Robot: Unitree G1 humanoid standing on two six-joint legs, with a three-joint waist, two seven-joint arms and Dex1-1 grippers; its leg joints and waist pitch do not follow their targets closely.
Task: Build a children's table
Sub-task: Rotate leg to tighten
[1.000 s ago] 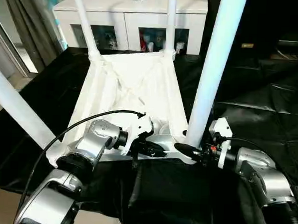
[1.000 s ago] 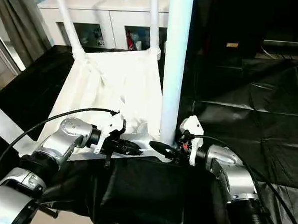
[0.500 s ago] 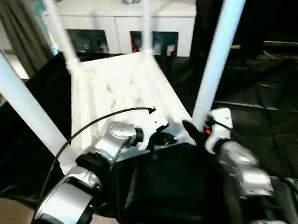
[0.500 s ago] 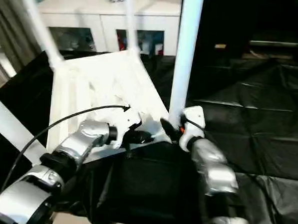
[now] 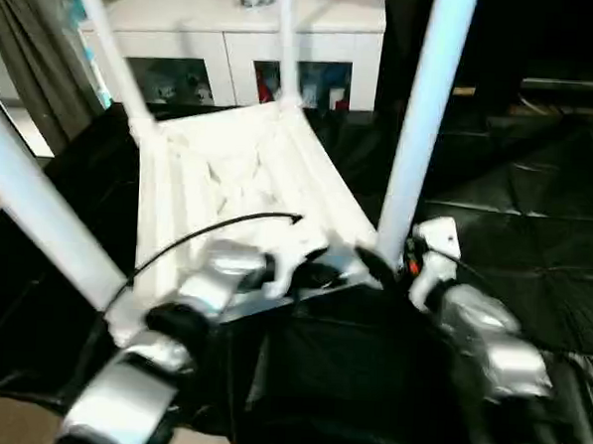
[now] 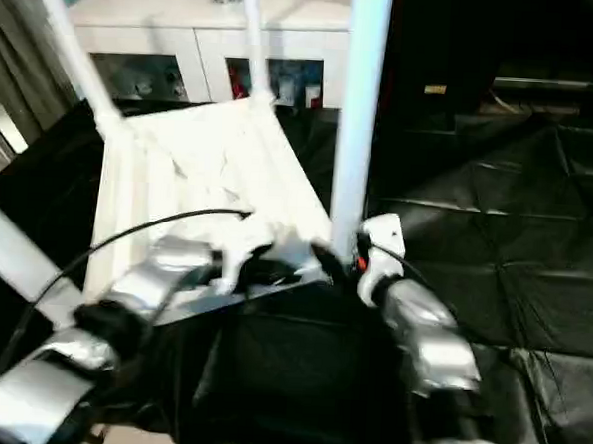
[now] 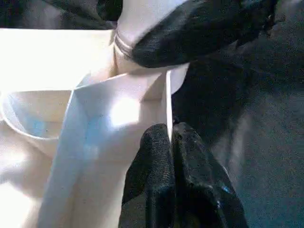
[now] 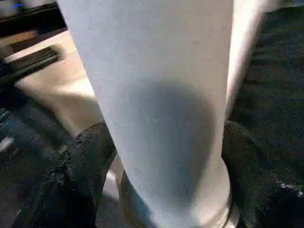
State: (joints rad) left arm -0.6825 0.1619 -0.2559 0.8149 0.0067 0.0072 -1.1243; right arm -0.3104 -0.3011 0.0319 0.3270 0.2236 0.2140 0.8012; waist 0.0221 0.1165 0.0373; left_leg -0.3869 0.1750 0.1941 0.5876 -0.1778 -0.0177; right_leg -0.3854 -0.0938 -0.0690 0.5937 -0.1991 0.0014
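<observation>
Since one second earlier, the children's table [image 5: 244, 175] had turned on the black-draped table [image 5: 537, 195]: its near right corner had swung away from the robot, its top now lay skewed to the near edge, and both arms had followed. Part of that shift may have been camera movement.

The children's table lay upside down, ribbed underside up, with all four legs standing in their corner sockets. The left pincer [image 7: 170, 156] was closed together on the thin near rim of the top, one finger on each face of it. The right pincer [image 8: 161, 156] was clamped around the near right leg [image 5: 421, 119] just above its socket, fingers [image 8: 85, 156] on opposite sides of the tube.

Judgement: assembly looked unfinished, with the near right leg still being turned in its socket.

Risks noted:
- The left hold was on a narrow edge with little contact, so a twisting load could cause it to slip.
- Levering by the leg could pull it from its socket if it was not fully seated.
- The near edge lay at the black cloth's edge, so further turning could carry a corner off it.
</observation>
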